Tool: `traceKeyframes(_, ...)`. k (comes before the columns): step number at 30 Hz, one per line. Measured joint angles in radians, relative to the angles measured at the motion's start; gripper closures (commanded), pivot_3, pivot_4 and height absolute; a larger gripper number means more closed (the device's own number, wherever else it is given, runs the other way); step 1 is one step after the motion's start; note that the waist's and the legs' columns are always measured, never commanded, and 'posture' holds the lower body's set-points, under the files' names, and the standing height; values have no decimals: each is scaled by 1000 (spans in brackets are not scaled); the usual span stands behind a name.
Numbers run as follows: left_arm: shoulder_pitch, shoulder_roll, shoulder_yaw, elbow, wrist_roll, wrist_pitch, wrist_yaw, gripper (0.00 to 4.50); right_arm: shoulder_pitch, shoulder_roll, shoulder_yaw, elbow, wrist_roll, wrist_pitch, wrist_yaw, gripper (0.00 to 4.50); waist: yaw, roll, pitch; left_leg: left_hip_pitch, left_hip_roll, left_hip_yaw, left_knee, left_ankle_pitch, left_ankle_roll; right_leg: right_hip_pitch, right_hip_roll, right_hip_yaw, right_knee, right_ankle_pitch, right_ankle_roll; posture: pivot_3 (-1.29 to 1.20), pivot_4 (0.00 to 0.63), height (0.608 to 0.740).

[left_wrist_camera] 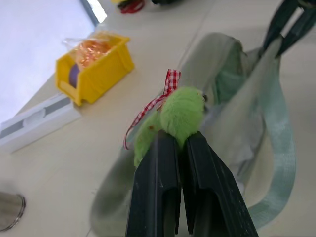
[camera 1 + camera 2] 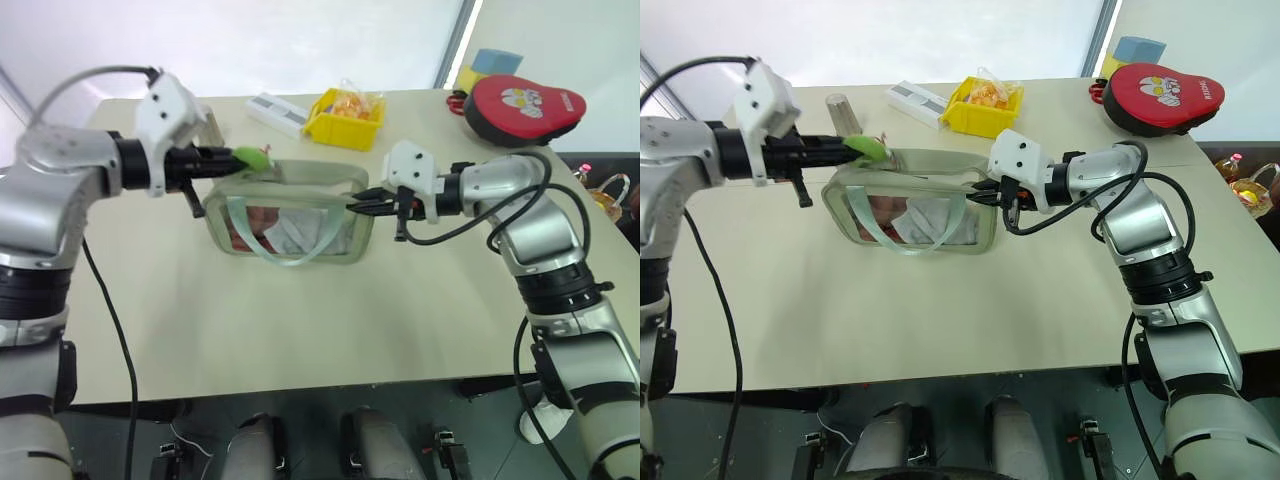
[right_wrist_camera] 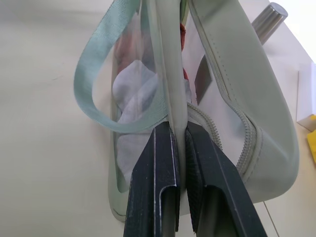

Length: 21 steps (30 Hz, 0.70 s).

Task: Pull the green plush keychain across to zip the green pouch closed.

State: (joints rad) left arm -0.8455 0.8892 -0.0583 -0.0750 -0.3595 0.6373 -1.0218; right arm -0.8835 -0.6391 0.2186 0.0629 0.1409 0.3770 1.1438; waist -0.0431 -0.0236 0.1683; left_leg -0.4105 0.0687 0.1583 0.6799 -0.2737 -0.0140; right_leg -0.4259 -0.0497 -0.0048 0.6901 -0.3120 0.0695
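Green plush keychain (image 1: 180, 116) sits at the green pouch (image 2: 290, 215) top, at its left end by the robot's reckoning, pinched in the left gripper (image 2: 228, 157). Pouch's long axis and zip run left-right across the table (image 2: 300, 330), so the pull looks to be rightward, toward the right gripper (image 2: 990, 192), clamped on the pouch's opp. end fabric as anchor. Zip mostly open, I judge.

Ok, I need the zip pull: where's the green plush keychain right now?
The green plush keychain sits at the green pouch's top left end, pinched in the left gripper.
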Motion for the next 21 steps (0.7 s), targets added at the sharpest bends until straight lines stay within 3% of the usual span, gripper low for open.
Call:
traceKeyframes(3, 11, -17, -18, -5, 17, -18, -1, 3439, 2, 0, 0, 0, 0, 0, -9, 4500, 1, 0, 0, 0, 0, 0, 0, 0, 0, 0, 0, 0, 0, 0, 0, 0, 150, 740)
traceKeyframes(9, 8, -9, -27, -4, 36, -33, -20, 518, 6, 0, 0, -1, 1, 1, -17, 4500, 0, 0, 0, 0, 0, 0, 0, 0, 0, 0, 0, 0, 0, 0, 0, 0, 150, 740)
traceKeyframes(16, 24, 118, 54, -2, 20, 11, -53, 518, 7, 1, 0, 3, 1, -6, -17, 4500, -2, 0, 0, 0, 0, 0, 0, 0, 0, 0, 0, 0, 0, 0, 0, 0, 150, 740)
traceKeyframes(21, 182, 158, 153, 16, 20, 10, -38, 518, 6, -1, -1, 15, 0, -14, -15, 4500, 1, 0, 0, 0, 0, 0, 0, 0, 0, 0, 0, 0, 0, 0, 0, 0, 150, 740)
